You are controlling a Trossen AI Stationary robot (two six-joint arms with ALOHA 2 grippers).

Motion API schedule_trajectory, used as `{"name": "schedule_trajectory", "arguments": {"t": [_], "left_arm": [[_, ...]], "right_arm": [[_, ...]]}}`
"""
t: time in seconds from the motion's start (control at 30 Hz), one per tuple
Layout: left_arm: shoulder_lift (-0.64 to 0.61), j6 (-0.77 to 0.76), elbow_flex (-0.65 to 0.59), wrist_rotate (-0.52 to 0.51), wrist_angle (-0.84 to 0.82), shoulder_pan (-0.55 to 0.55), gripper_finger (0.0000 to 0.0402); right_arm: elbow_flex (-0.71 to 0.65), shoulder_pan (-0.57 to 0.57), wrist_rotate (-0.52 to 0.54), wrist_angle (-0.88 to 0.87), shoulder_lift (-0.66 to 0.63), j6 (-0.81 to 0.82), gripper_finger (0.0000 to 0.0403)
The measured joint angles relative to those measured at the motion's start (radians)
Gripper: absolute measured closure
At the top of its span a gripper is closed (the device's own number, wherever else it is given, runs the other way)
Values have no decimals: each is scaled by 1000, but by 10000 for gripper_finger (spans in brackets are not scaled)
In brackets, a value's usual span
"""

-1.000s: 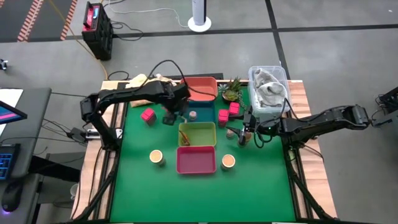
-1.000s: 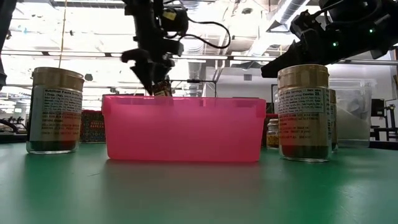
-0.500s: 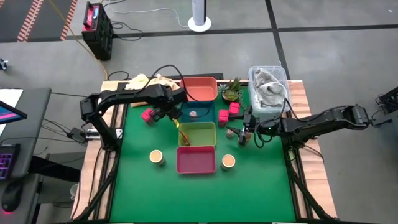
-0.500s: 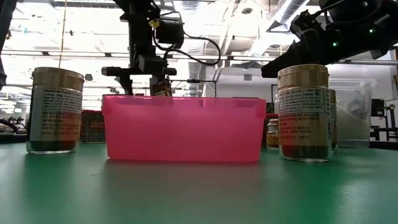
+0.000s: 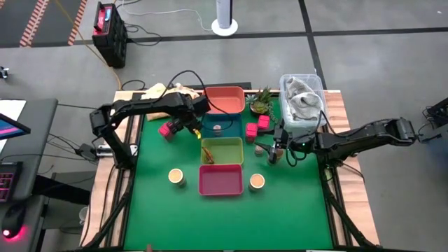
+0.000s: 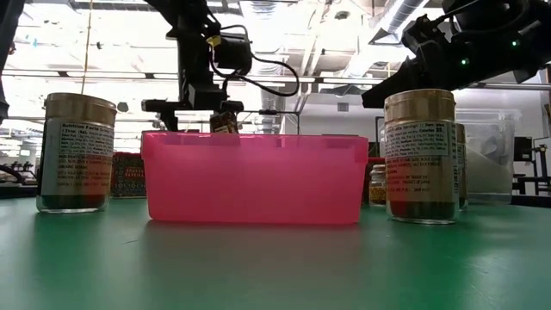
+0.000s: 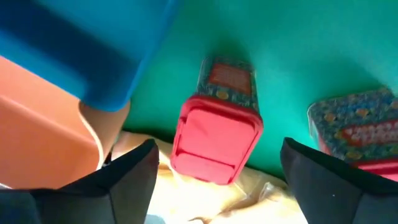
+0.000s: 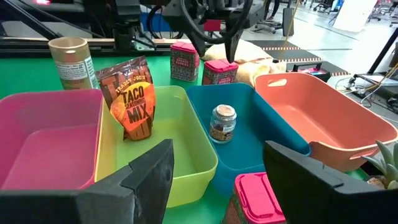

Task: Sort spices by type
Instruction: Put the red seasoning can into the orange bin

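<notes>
- Low view: the pink tray (image 6: 254,178) fills the centre and hides most of what lies behind it; the left gripper (image 6: 200,107) and its arm show above its rim.
- Two tall glass jars with tan lids, one on the left-arm side (image 5: 176,176) and one on the right-arm side (image 5: 257,181), flank the pink tray, each standing apart from it on the green mat (image 5: 161,210).
- Left wrist view: a magenta spice box (image 7: 217,132) with a red cap lies between the left gripper's wide-spread fingers (image 7: 127,171); nothing is held. A second magenta box (image 7: 360,127) is cut off at the frame edge.
- High view: the left gripper (image 5: 183,124) hovers by the blue tray's (image 5: 231,131) corner, near the magenta box (image 5: 166,129) on the mat.
- Right gripper (image 5: 275,150) waits beside the yellow-green tray (image 5: 234,148); its fingers (image 8: 140,180) stand moderately apart, empty.
- Taco seasoning packet (image 8: 131,102), crinkled foil, leans upright inside the yellow-green tray.
- Small grey-lidded shaker (image 8: 222,122) stands alone in the blue tray.
- Coral tray (image 8: 323,118) holds nothing visible.
- Two more magenta boxes (image 5: 257,125) sit together beside the blue tray, close to a green plant (image 5: 261,100).
- Open mat lies in front of the pink tray, toward the table's near edge.
</notes>
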Motion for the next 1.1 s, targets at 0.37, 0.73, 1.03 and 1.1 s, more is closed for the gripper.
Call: {"name": "schedule_trajectory", "arguments": {"t": [0.37, 0.73, 1.03, 1.1], "left_arm": [[14, 174, 0, 145, 26, 81, 71], [77, 203, 0, 139, 53, 113, 71], [82, 134, 0, 129, 45, 120, 109], [82, 111, 0, 129, 43, 120, 135]], "right_arm": [[0, 0, 0, -1, 0, 0, 127], [0, 0, 0, -7, 0, 0, 127], [0, -1, 0, -7, 0, -6, 127], [0, -1, 0, -7, 0, -7, 127]]}}
